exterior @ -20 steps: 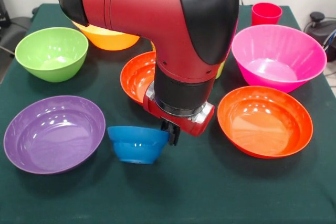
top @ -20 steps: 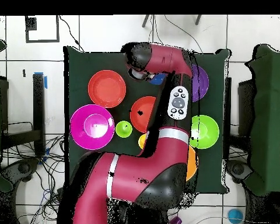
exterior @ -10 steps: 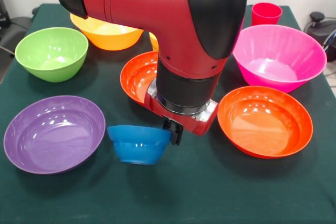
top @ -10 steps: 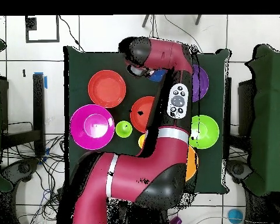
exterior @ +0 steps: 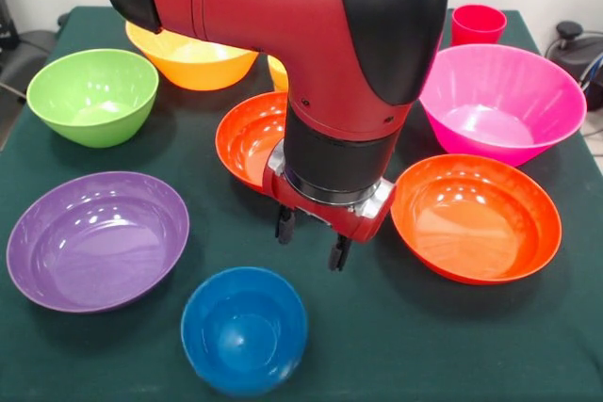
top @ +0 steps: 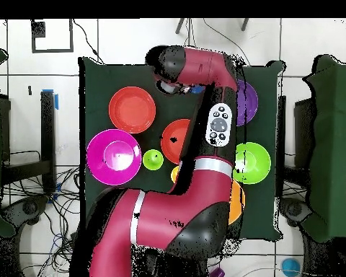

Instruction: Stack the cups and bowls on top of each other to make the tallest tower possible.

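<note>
The gripper (exterior: 312,245) hung open and empty, fingers spread. The small blue bowl (exterior: 244,329) sat upright just camera-side of it, slightly toward the purple bowl (exterior: 96,239), with clear space between.

A robotics lab: green-clothed surface (top: 96,79) on a tiled floor (top: 32,86) (loose cables (top: 32,198) trailing), red arm (top: 205,180).

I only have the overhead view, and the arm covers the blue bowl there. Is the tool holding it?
Observer: No. The front view shows the tool open and empty.
Operator: Where is the bowl, then?
Observer: The blue bowl sits upright on the cloth, apart from the tool, beside the purple bowl.
Operator: I can't find the red cup.
Observer: The red cup stands upright behind the magenta bowl.
</note>
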